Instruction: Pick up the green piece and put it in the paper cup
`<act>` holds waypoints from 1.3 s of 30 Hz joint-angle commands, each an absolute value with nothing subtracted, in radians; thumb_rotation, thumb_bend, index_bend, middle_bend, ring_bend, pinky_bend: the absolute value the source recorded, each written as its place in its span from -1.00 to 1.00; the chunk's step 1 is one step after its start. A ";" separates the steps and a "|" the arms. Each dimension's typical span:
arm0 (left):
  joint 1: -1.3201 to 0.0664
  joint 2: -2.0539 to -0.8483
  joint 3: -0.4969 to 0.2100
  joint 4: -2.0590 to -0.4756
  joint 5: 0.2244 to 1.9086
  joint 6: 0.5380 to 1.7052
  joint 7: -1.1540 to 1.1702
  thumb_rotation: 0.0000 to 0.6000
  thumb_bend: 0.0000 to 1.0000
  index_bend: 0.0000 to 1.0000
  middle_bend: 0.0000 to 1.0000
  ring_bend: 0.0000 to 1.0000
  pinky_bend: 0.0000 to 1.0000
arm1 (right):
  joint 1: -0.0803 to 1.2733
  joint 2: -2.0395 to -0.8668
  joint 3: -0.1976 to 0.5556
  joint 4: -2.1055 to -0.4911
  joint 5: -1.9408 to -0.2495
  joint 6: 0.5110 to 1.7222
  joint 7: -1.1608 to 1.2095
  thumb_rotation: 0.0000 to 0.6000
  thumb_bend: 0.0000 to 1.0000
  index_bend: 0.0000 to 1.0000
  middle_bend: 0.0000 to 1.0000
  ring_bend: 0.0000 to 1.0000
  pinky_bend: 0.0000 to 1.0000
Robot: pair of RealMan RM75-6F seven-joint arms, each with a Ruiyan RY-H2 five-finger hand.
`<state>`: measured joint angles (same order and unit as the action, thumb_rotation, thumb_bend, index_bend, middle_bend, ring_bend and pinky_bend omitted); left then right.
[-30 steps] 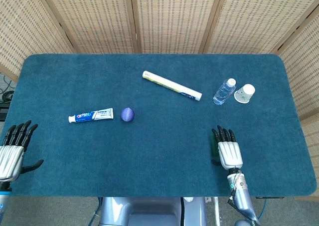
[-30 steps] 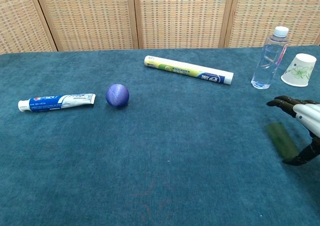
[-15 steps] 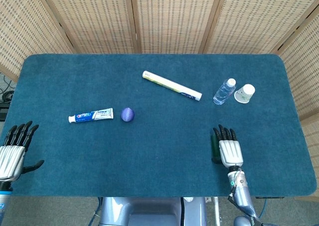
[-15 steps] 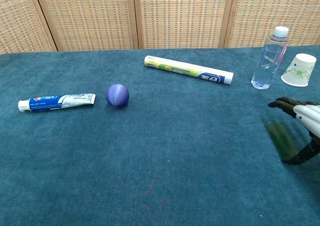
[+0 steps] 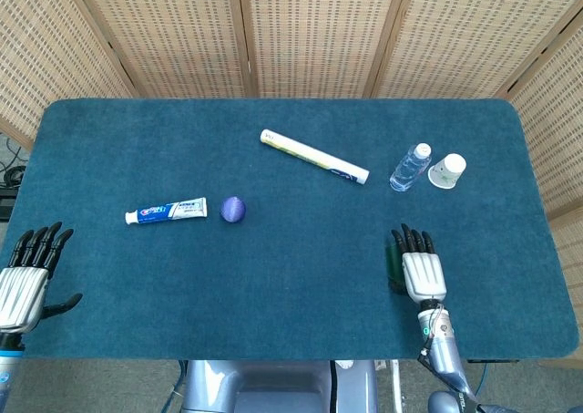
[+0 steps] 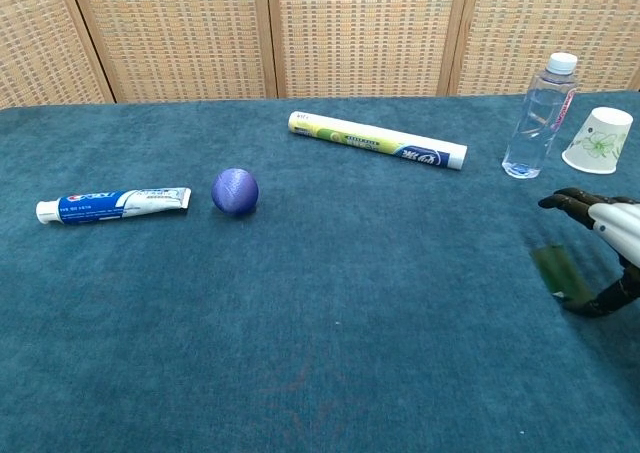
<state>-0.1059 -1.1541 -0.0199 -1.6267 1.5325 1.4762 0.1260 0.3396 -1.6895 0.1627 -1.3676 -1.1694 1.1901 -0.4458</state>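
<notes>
The green piece [image 5: 393, 265] [image 6: 558, 271] is a flat dark-green strip lying on the blue cloth at the front right. My right hand [image 5: 422, 272] [image 6: 607, 245] hovers just to its right with fingers stretched out and apart. The thumb curls in at the strip's near end and touches it, while the fingers stay above the strip without closing. The white paper cup [image 5: 447, 170] [image 6: 598, 140] stands upside down at the back right, well beyond the hand. My left hand [image 5: 25, 281] hangs open over the table's front left corner, holding nothing.
A clear water bottle [image 5: 410, 167] [image 6: 539, 115] stands right beside the cup. A long yellow-green tube [image 5: 314, 156] [image 6: 377, 140] lies mid-table, with a purple ball [image 5: 233, 209] [image 6: 235, 191] and a toothpaste tube [image 5: 166, 211] [image 6: 112, 203] to the left.
My right hand has shifted slightly right, its thumb closing in on the strip's near end. The strip shows shorter in the chest view. The left hand barely moved.
</notes>
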 commanded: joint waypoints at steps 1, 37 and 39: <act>-0.106 -1.154 -0.020 -1.627 1.533 1.476 0.125 1.00 -0.85 -1.00 -1.00 -1.00 -1.00 | 0.339 -1.688 0.157 -1.369 -1.168 1.189 -0.444 1.00 -0.53 -0.57 -1.00 -1.00 -1.00; -0.106 -1.155 -0.017 -1.626 1.541 1.480 0.124 1.00 -0.85 -1.00 -1.00 -1.00 -1.00 | 0.365 -1.687 0.153 -1.341 -1.117 1.169 -0.477 1.00 -0.48 0.00 -1.00 -1.00 -1.00; -0.106 -1.155 -0.017 -1.626 1.541 1.481 0.124 1.00 -0.85 -1.00 -1.00 -1.00 -1.00 | 0.366 -1.685 0.154 -1.343 -1.111 1.167 -0.480 1.00 -0.48 0.01 -1.00 -1.00 -1.00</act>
<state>-0.1061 -1.1551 -0.0171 -1.6264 1.5414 1.4808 0.1240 0.3657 -1.6855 0.1536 -1.3429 -1.1118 1.1672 -0.4791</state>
